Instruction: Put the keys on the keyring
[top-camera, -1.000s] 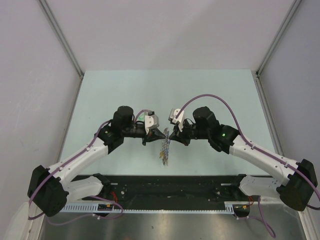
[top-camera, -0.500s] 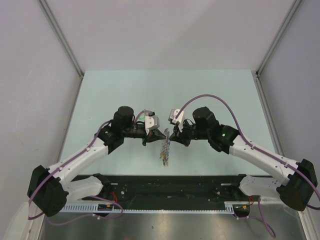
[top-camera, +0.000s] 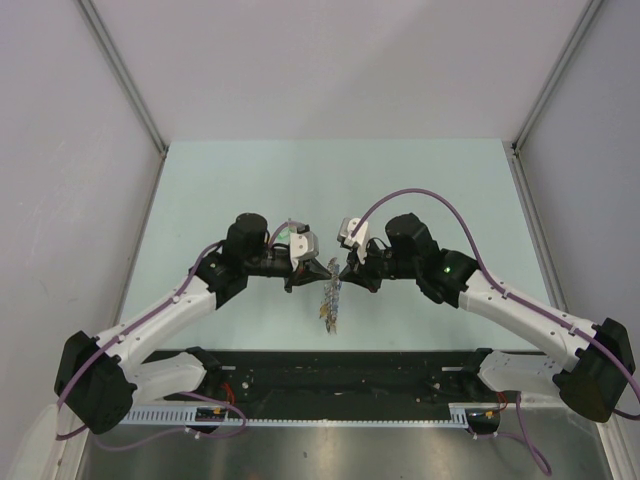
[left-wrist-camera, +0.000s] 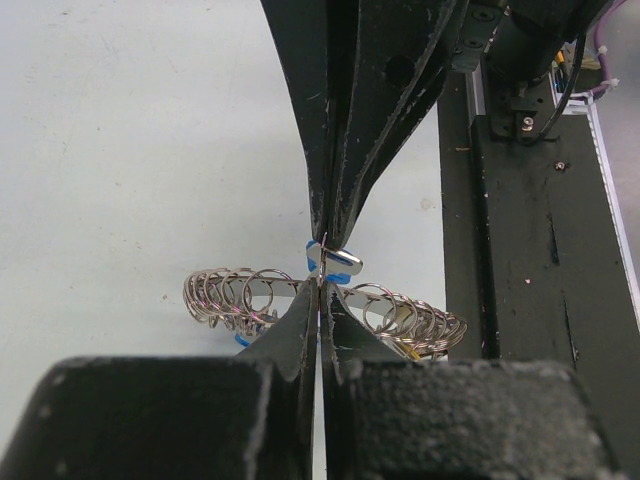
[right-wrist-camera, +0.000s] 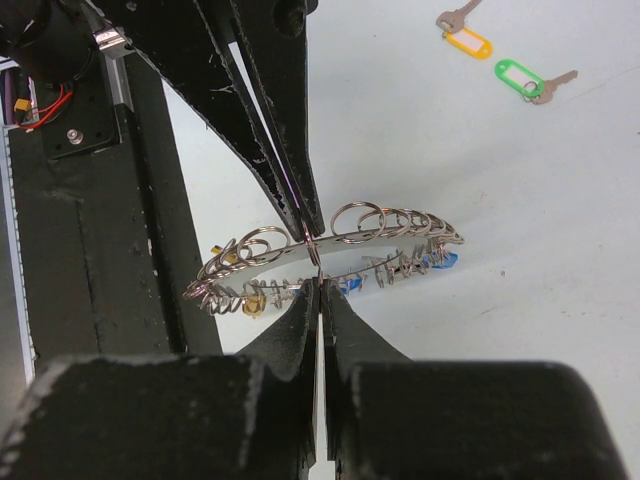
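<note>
Where the left gripper (left-wrist-camera: 321, 292) and right gripper (right-wrist-camera: 318, 290) are closed tip to tip, the keyring (right-wrist-camera: 265, 260) is pinched by both, raised off the table (right-wrist-camera: 520, 230). Orange-tagged key (right-wrist-camera: 465, 40) and green-tagged key (right-wrist-camera: 520, 78) are noted lying farther off, side by side on its surface.

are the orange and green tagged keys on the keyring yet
No, the orange-tagged key and green-tagged key lie loose on the table, well apart from the keyring.
</note>
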